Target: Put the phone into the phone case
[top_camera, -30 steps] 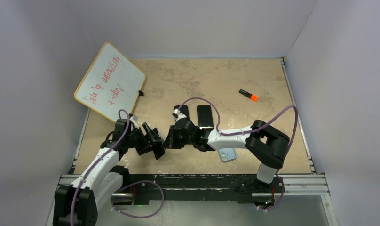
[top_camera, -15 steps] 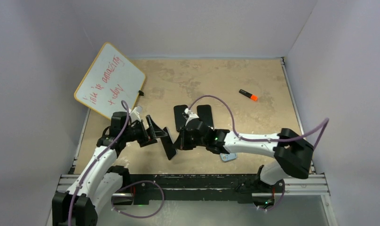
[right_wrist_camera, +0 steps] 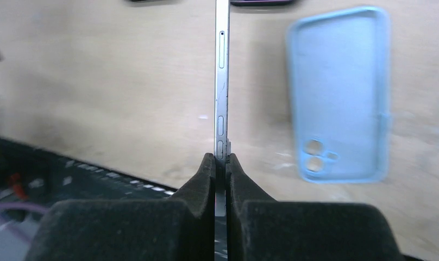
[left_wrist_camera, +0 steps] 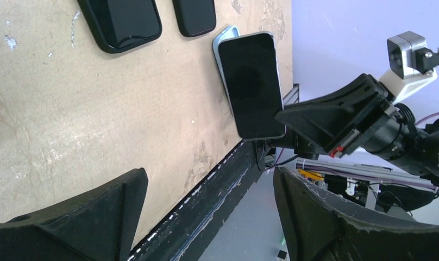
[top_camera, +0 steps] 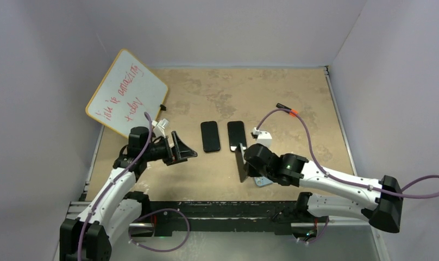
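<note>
My right gripper [top_camera: 245,166] is shut on the phone [top_camera: 240,163], a silver-edged handset with a black screen, and holds it on its edge above the table. In the right wrist view the phone's thin side [right_wrist_camera: 221,81] rises from between the pinching pads of the right gripper [right_wrist_camera: 221,163]. The phone case [right_wrist_camera: 337,92] is light blue with camera holes. It lies flat, open side up, just right of the phone, and my right arm partly covers the phone case [top_camera: 262,181]. My left gripper [top_camera: 183,150] stands open and empty, well left of the phone [left_wrist_camera: 252,84].
Two black phone-sized slabs [top_camera: 210,136] [top_camera: 237,134] lie side by side behind the held phone. A whiteboard [top_camera: 127,92] with red writing leans at the back left. An orange marker [top_camera: 288,110] lies at the back right. The black front rail [left_wrist_camera: 228,179] runs close below the left gripper [left_wrist_camera: 209,217].
The left gripper let go of the phone, opened wide and rose. The right gripper carried the phone to the right, next to the blue case.
</note>
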`<state>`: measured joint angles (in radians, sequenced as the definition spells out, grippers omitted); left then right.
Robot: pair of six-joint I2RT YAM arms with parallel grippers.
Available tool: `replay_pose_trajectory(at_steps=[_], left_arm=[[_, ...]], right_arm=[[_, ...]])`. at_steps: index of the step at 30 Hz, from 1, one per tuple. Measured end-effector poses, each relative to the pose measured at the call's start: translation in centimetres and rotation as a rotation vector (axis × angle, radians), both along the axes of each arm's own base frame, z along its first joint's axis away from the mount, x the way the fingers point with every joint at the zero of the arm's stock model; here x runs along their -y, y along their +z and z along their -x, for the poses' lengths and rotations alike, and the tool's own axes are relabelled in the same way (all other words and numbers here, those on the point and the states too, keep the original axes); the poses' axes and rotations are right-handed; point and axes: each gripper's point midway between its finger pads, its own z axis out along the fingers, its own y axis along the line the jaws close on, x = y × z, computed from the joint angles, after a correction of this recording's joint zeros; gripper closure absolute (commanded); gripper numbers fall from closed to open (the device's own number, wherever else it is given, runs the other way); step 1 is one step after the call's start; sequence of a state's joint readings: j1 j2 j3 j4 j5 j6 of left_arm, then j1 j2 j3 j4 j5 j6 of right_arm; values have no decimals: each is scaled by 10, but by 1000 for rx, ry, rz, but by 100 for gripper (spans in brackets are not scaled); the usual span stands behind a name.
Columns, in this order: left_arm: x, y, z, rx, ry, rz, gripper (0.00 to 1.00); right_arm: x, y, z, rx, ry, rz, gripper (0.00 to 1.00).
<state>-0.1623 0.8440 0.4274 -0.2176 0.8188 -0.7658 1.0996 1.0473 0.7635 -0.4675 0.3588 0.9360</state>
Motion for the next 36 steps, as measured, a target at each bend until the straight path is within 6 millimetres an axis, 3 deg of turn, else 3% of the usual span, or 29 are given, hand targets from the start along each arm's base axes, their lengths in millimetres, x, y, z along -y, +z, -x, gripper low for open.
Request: replay_pose_trajectory(at_steps=[5,10,17,25,29,36], left_arm=[[8,-1,2,8,-35,-1,15],[35,-15,14,-44,-124,-38,20],[87,-33,13,-105,-173,-128,26],[157,-32,-15,-77,-137,-144,43],[175,-51,-24,-108,-87,-152,47],[202,-73,-34,-141,-58,-186,52]], right_arm=[[60,-9,3,15,-111,187,100],[83,-12,4,19,-154,265,100],[102,-15,9,3,-200,329,100],[113,8,9,40,-253,252,100],[113,24,8,69,-265,191,100],[119,32,8,93,-276,156,100]])
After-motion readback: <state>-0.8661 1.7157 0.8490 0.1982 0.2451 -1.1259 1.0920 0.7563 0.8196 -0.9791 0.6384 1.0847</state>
